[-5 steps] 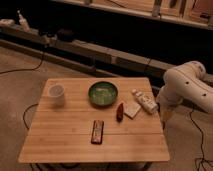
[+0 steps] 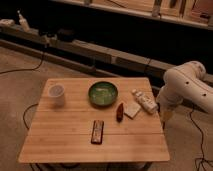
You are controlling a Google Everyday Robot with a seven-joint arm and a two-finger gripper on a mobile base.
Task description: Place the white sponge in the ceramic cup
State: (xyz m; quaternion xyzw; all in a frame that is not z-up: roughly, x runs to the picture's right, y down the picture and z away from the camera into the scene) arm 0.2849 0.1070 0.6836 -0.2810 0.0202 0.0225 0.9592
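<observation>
The white sponge [image 2: 132,110] is a small flat off-white square lying on the wooden table [image 2: 65,142], right of centre, between a red object and a white bar. The ceramic cup [image 2: 56,93] is a small plain white cylinder standing upright near the table's left edge, far from the sponge. My white arm [image 2: 186,86] is at the right, beyond the table's edge. My gripper [image 2: 164,116] hangs down just off the right edge of the table, about level with the sponge and to its right. It holds nothing that I can see.
A wide green bowl [image 2: 103,93] stands at the table's middle back. A small red object [image 2: 120,112] lies just left of the sponge. A longer white bar with dark markings [image 2: 144,101] lies to the sponge's right. A dark rectangular object [image 2: 97,132] lies near the front. Shelving runs behind.
</observation>
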